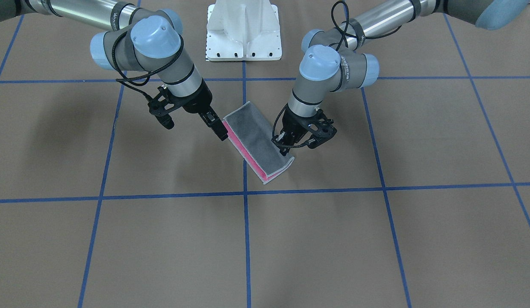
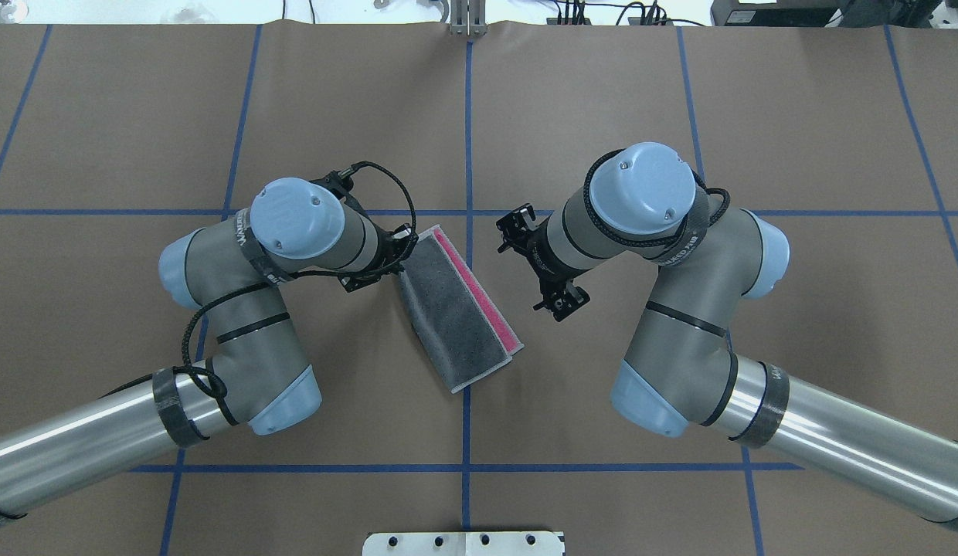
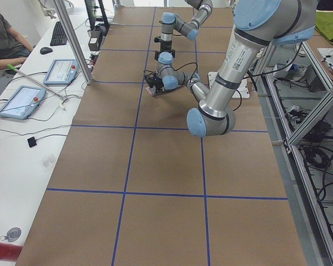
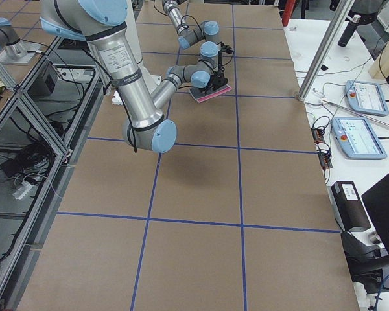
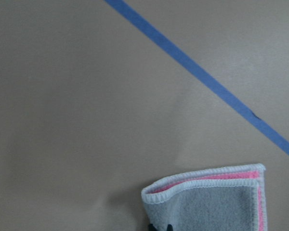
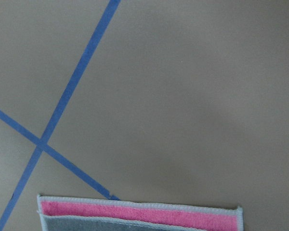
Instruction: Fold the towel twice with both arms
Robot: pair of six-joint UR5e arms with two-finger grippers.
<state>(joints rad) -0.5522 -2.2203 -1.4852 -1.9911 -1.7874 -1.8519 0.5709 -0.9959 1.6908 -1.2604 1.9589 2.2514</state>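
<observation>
Centre frame: towel (image 1: 256, 141), 1 fold in, looks soft and light, best pinched at corners. Left gripper (image 1: 290, 143) jaws are closed; cannot tell whether right gripper (image 1: 220, 132) jaws are open or closed.

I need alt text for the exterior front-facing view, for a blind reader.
A grey towel, folded into a strip with a pink edge showing, lies diagonally on a brown table with blue tape lines. The right pincer and left pincer flank its long sides.
</observation>
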